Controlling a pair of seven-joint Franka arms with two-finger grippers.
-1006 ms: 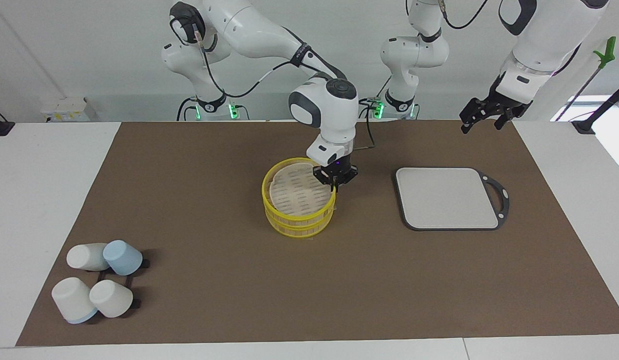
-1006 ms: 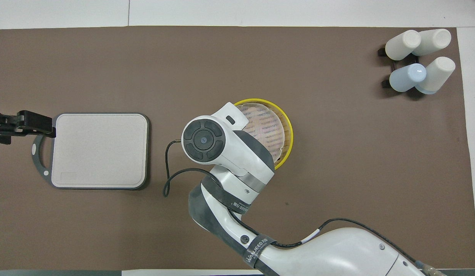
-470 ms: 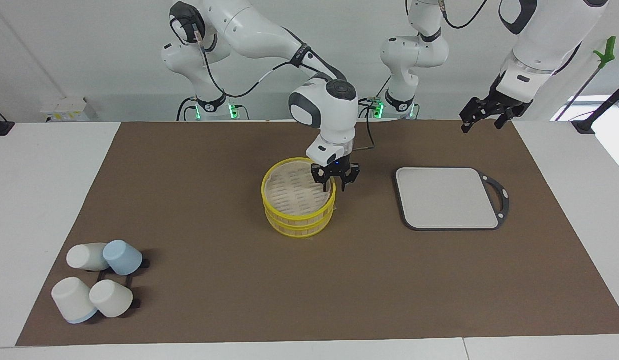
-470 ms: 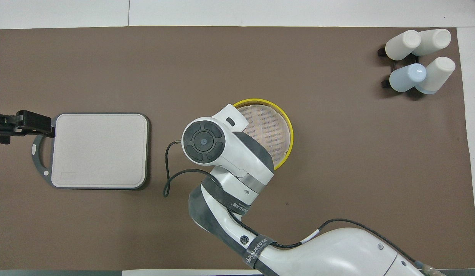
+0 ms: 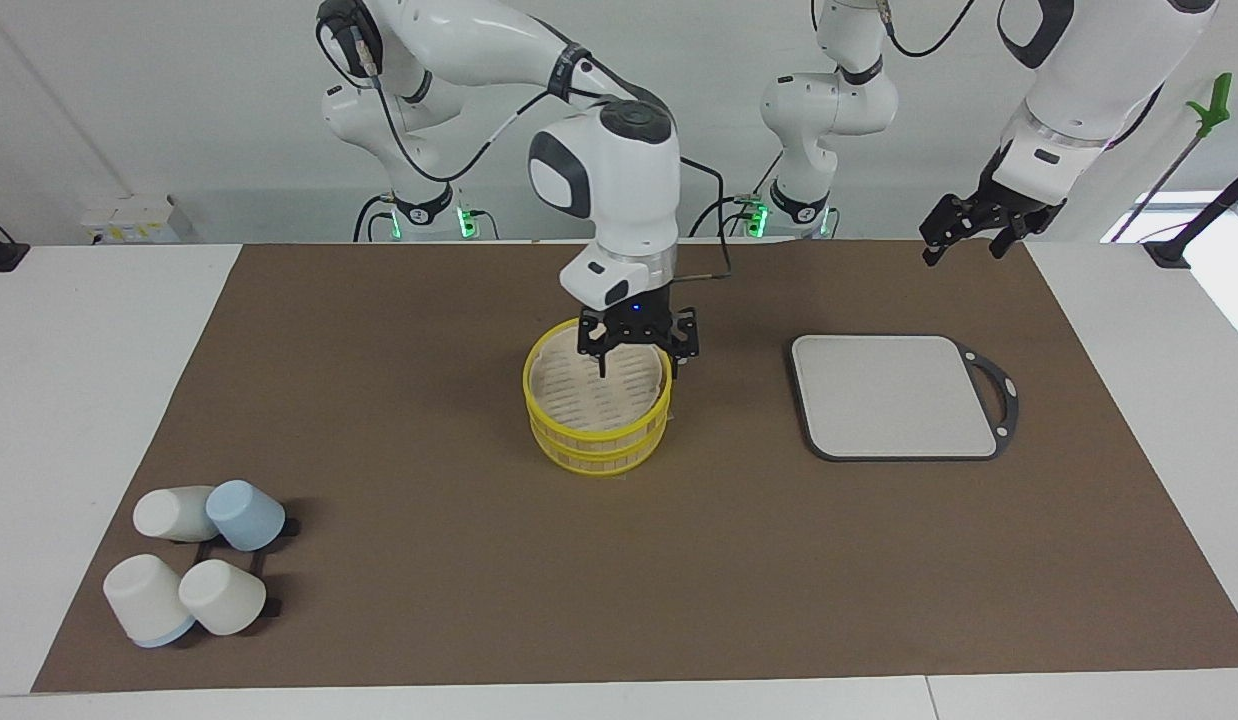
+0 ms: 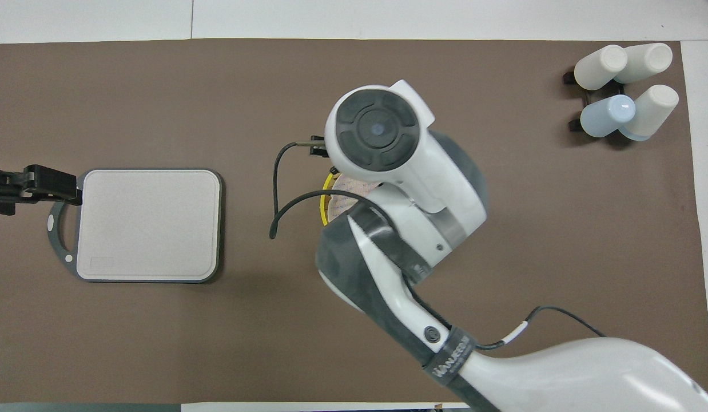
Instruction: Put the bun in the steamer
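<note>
The yellow-rimmed steamer point(image 5: 599, 425) stands mid-mat with a paper liner point(image 5: 594, 385) lying flat inside. My right gripper point(image 5: 636, 368) hangs high over the steamer, fingers spread wide and empty. In the overhead view the right arm covers nearly all of the steamer; only a sliver of its rim point(image 6: 327, 191) shows. The bun is not in view; nothing pale and small lies on the mat or the board. My left gripper point(image 5: 964, 250) waits raised over the grey board's handle point(image 6: 55, 220), open and empty.
A grey square board point(image 5: 894, 395) with a handle lies toward the left arm's end of the table. Several white and blue cups point(image 5: 194, 570) on a black rack stand at the right arm's end, farther from the robots. A brown mat point(image 5: 429, 560) covers the table.
My right gripper let go of the paper liner, and the tilted liner settled flat in the steamer. The gripper then rose, opened wider and shifted over the steamer. The left arm has not moved.
</note>
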